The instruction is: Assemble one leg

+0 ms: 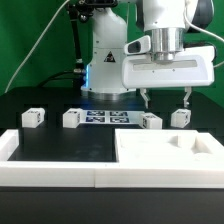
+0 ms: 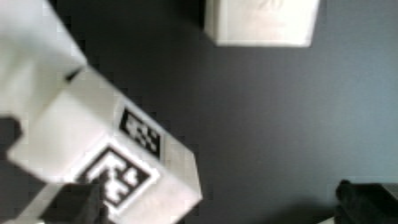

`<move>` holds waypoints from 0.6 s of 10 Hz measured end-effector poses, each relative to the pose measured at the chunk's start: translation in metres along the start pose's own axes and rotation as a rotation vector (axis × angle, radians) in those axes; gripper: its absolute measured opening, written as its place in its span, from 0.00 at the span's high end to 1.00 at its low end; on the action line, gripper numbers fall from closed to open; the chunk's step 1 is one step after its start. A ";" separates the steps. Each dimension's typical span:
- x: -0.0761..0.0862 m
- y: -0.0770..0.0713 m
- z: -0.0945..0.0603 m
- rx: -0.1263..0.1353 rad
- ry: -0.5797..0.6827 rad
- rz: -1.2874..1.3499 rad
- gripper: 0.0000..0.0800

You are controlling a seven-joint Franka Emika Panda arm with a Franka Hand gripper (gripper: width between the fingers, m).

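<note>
Pre-grasp stage: gripper wide open, empty, above leg, off-centre. Next: centre, descend, close.

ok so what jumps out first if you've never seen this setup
The white gripper hangs open over the black table, above the third leg and fourth leg of a row of four, counted from the exterior view's left. A large white slab with recesses fills the front on that view's right. In the wrist view, a tagged leg looms very close.
</note>
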State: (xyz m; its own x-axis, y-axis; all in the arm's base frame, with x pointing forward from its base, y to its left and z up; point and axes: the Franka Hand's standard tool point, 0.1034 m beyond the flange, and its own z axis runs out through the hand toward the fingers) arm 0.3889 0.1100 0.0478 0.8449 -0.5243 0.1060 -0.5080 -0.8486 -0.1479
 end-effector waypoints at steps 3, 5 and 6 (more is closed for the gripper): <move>0.001 0.000 0.000 -0.001 -0.006 -0.027 0.19; -0.008 -0.001 0.003 -0.012 -0.038 -0.050 0.19; -0.013 0.005 0.006 -0.041 -0.132 -0.070 0.19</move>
State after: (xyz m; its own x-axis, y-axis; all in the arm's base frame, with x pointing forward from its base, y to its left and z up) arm 0.3766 0.1131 0.0397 0.8920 -0.4517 -0.0163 -0.4508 -0.8865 -0.1045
